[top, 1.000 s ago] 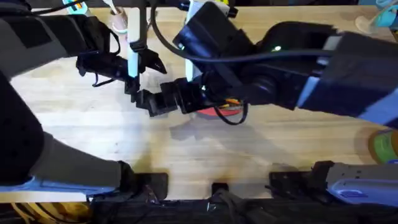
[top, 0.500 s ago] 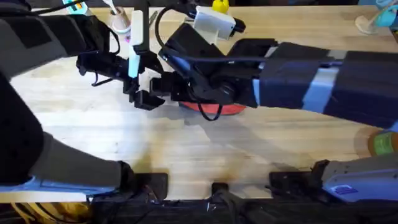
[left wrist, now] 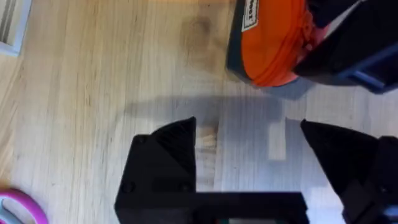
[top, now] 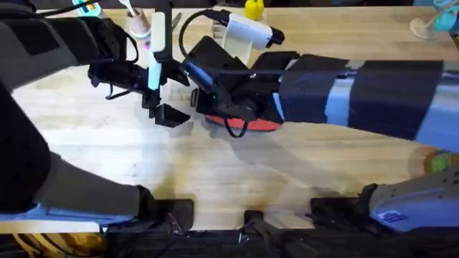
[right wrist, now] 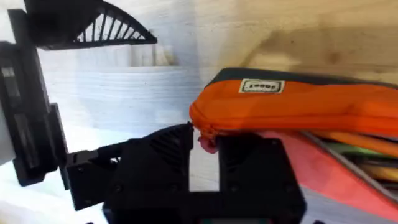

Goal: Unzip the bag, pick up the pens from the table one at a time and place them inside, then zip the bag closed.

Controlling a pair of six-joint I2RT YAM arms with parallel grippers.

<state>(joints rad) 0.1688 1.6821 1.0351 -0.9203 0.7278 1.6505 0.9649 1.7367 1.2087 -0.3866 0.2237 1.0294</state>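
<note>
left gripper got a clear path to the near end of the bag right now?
Not really. The left gripper is open over bare table just short of the bag, but the right gripper already crowds that end.

Left gripper (left wrist: 249,162) jaws wide apart; right gripper (right wrist: 204,146) jaws nearly closed.

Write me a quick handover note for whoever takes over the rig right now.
Left gripper: jaws open, empty, just off the bag's end.
Right gripper: jaws nearly closed at the zipper pull on that end of the bag; actual grip unclear.
Bag lies on the table, gaping open, with pens inside.
Done: unzipping, at least some pens loaded.
Left: check for stray pens, then zip shut.
</note>
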